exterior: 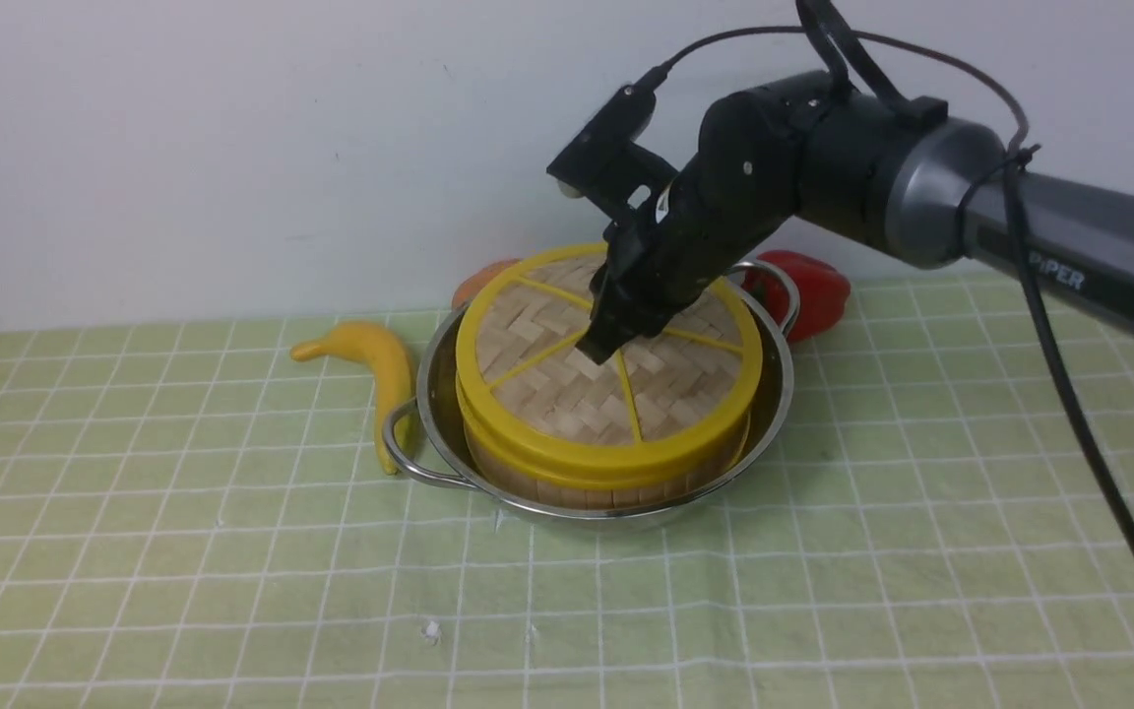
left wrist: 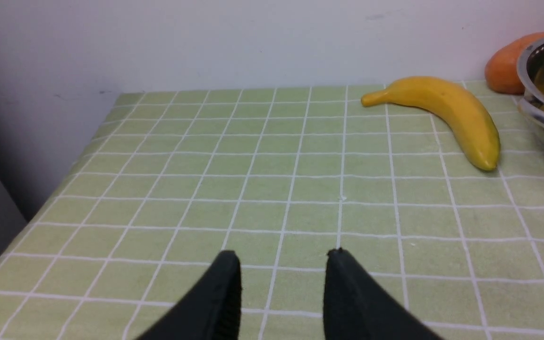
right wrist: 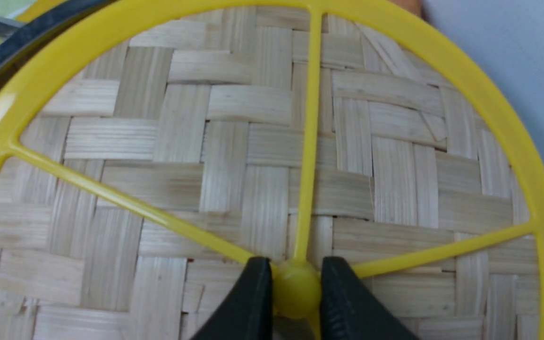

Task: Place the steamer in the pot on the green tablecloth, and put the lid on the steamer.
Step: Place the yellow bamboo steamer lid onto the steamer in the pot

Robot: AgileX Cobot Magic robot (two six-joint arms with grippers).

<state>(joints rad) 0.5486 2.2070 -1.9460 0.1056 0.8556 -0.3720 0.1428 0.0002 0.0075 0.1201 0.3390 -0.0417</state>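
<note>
The shiny pot [exterior: 437,394] stands on the green tablecloth [exterior: 183,551], with the steamer [exterior: 567,489] inside it. Only the steamer's slatted side shows under the lid [exterior: 547,389], which lies on top and covers its contents. My right gripper [exterior: 598,345] reaches down onto the lid's middle. In the right wrist view the gripper [right wrist: 295,270] is shut on the yellow hub of the lid [right wrist: 234,141]. My left gripper [left wrist: 283,257] shows only in its own wrist view, open and empty above the tablecloth [left wrist: 206,189], well left of the pot [left wrist: 541,118].
A yellow banana [exterior: 380,364] lies against the pot's left handle and also shows in the left wrist view [left wrist: 446,108]. A red pepper [exterior: 818,290] and an orange vegetable [exterior: 483,281] sit behind the pot by the wall. The table's left edge [left wrist: 64,189] drops off.
</note>
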